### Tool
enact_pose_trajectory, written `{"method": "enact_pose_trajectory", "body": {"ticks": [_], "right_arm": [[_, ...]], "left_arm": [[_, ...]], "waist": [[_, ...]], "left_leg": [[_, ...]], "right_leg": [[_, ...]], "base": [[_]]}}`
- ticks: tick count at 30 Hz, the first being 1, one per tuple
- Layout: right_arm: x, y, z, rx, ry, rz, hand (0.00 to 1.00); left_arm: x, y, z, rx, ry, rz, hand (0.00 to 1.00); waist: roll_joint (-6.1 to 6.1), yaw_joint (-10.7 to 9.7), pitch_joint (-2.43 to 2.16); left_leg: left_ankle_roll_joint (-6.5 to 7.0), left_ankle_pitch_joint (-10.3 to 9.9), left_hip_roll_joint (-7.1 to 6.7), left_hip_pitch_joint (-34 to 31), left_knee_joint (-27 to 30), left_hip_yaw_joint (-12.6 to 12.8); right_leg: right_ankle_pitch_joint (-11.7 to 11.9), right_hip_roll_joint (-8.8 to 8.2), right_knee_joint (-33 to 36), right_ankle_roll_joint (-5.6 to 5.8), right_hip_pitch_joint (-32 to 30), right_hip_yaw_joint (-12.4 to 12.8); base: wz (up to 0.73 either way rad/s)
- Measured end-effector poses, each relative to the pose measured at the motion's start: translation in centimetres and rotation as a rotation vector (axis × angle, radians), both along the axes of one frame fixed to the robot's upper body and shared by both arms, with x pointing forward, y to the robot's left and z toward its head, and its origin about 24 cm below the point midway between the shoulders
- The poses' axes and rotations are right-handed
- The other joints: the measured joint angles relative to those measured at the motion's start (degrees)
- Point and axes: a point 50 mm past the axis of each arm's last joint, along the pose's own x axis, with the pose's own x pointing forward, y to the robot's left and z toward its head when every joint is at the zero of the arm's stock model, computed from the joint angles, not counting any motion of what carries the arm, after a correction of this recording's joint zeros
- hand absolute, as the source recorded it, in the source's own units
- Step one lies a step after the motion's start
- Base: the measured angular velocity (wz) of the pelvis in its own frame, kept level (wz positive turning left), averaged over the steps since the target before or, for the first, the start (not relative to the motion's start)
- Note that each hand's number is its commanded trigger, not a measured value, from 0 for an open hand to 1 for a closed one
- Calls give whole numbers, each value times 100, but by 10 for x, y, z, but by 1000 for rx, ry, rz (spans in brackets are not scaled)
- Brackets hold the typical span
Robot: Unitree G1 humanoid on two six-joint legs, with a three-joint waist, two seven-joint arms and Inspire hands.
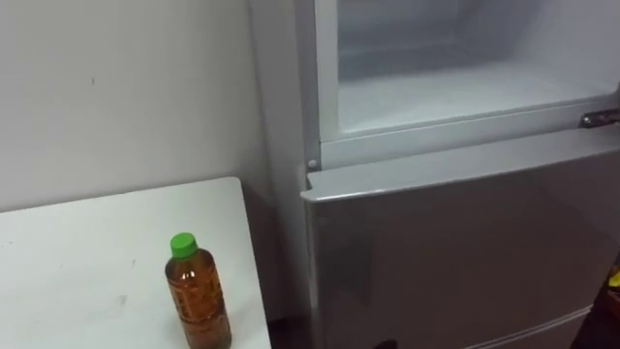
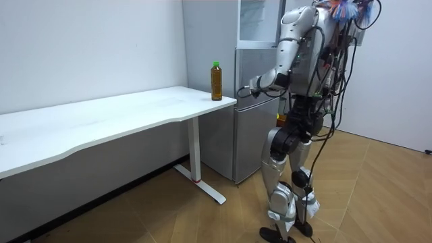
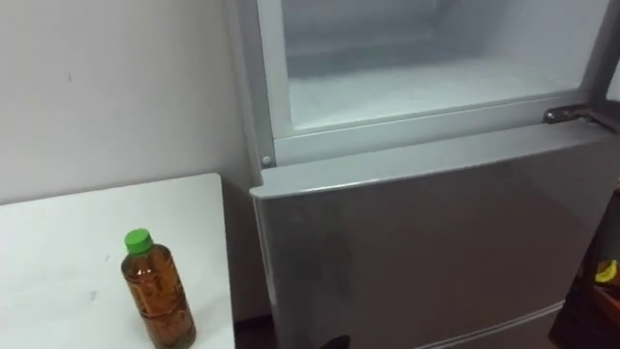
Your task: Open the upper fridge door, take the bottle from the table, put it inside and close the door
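Just beside open upper fridge (image 1: 455, 128), brown-liquid bottle (image 1: 198, 296) upright on table (image 1: 87, 262); left hand (image 2: 254, 86) open.

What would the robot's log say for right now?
bottle: upright on white table, untouched | upper fridge: open | left hand: held out in front | step: bottle not yet picked up

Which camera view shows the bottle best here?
The room view: the whole bottle stands upright near the end of the table beside the fridge, with nothing touching it. Both eye views show it closer, green cap and brown contents clear, but its base runs to the picture's lower edge.
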Motion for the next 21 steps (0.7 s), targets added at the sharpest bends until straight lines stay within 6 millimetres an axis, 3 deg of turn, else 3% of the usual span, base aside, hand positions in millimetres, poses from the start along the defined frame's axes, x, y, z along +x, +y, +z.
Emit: {"method": "enact_pose_trajectory", "body": {"ticks": [5, 8, 11, 16, 21], "right_arm": [[1, 2, 0, -5, -4, 52, 0], [3, 4, 1, 1, -16, 56, 0], [2, 5, 0, 5, -14, 57, 0], [-4, 10, -2, 16, 2, 79, 0], [-5, 12, -2, 10, -3, 82, 0]], "left_arm": [[-8, 16, -25, 132, 57, 68, 0], [-20, 26, -55, 274, 143, 85, 0], [-30, 37, -77, 406, 199, 94, 0], [-59, 67, -116, 566, 361, 172, 0], [-86, 86, -137, 625, 465, 257, 0]], "waist": [[-77, 123, -48], [-135, 179, -85], [-151, 223, -81], [-151, 268, -66], [-138, 327, -65]], "left_leg": [[-3, 16, -2, -4, 10, -6], [-3, 15, -3, 64, 13, -2], [-2, 15, -7, 47, 55, -64], [-3, 13, -15, 55, 62, -142], [-6, 12, -16, 134, 47, -132]], "right_leg": [[-10, -16, -8, -8, 22, -102], [-14, -24, -10, -2, 85, -169], [-14, -38, -10, -2, 142, -309], [-27, -48, -11, -5, 146, -324], [-65, -48, 0, -8, 185, -299]], "base": [[5], [1], [10], [6], [-2]]}}
